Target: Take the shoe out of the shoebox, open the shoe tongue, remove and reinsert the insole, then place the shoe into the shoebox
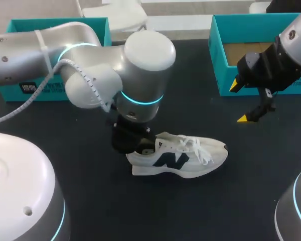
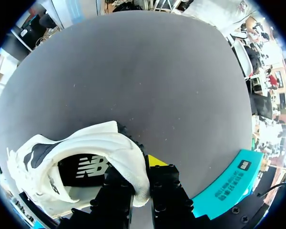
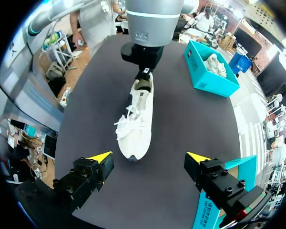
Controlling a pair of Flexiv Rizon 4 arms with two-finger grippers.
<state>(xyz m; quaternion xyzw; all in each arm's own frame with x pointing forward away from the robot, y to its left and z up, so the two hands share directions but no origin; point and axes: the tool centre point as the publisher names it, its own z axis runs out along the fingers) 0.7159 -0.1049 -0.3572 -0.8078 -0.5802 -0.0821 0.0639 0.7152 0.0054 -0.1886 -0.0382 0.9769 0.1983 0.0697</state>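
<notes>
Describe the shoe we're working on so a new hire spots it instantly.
On the black table, in front of the two teal boxes, lies a white sneaker with a dark side logo. It alone has its heel pinched by the left gripper.

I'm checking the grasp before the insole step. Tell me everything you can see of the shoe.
The shoe is a white low sneaker, mesh and leather by its look, with a dark side logo, white laces and a dark insole lying inside. It stands upright on its sole on the dark table. The left end effector pinches its heel collar from both sides; nothing else touches it.
</notes>
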